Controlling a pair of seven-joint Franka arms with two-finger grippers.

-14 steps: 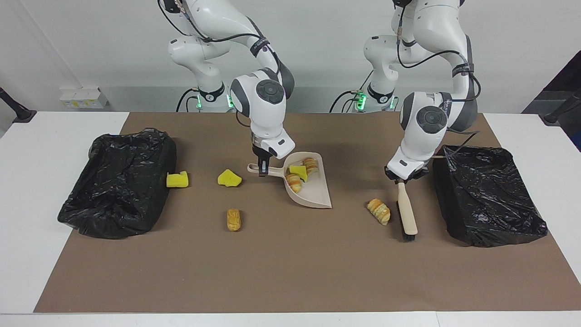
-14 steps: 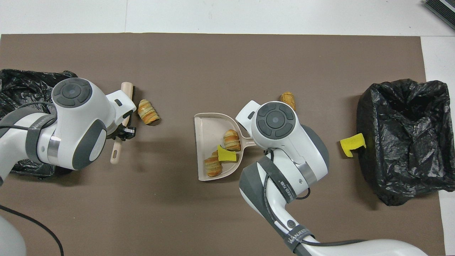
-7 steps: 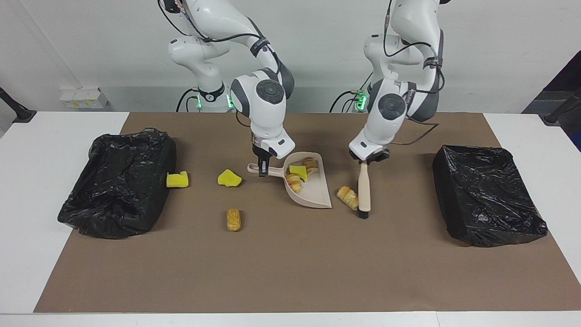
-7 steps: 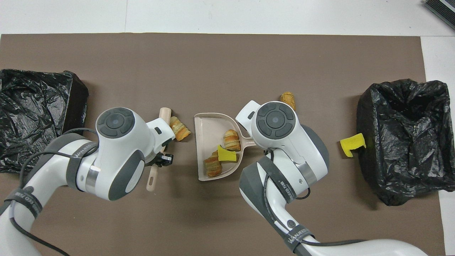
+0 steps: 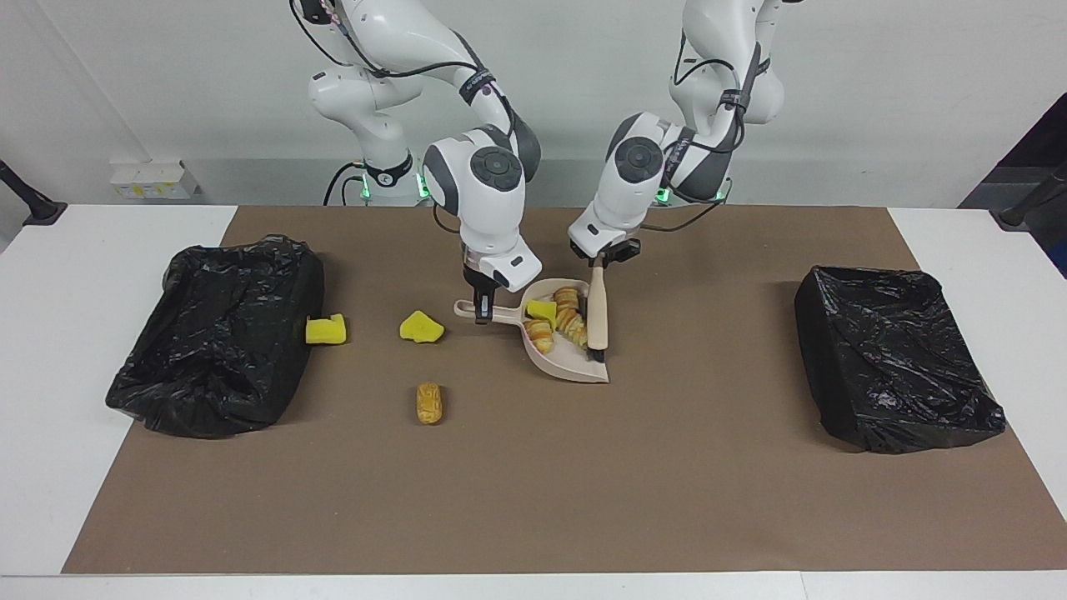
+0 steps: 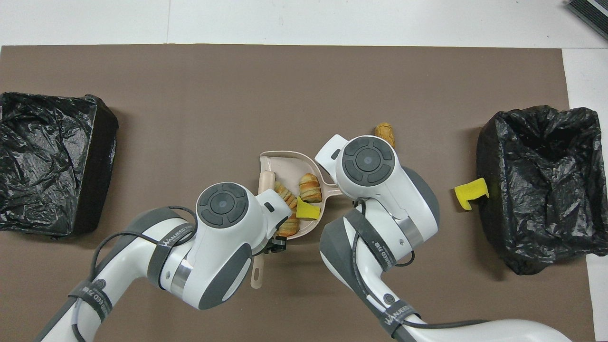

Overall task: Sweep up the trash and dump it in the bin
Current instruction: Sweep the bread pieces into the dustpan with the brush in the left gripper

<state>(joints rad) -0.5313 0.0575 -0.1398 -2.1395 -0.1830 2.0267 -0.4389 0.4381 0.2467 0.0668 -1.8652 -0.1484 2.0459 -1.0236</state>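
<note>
My right gripper (image 5: 482,312) is shut on the handle of the beige dustpan (image 5: 577,360), which rests on the brown mat. In the pan lie a yellow sponge chunk (image 5: 542,310) and three ridged pastries (image 5: 574,325). My left gripper (image 5: 602,258) is shut on the beige brush (image 5: 597,312), which stands in the pan's open mouth against the pastries. Loose trash lies toward the right arm's end: a yellow sponge (image 5: 421,327), another sponge (image 5: 325,330) against the bin, and a pastry (image 5: 429,402) farther from the robots. In the overhead view the pan (image 6: 285,164) and brush (image 6: 265,181) show partly.
A black-bagged bin (image 5: 217,342) stands at the right arm's end of the mat and another (image 5: 896,367) at the left arm's end. The brown mat (image 5: 533,483) covers the white table's middle.
My left arm swept the brush toward the right arm's end, pushing the loose pastry across the mat into the dustpan. My right arm and the pan stayed put.
</note>
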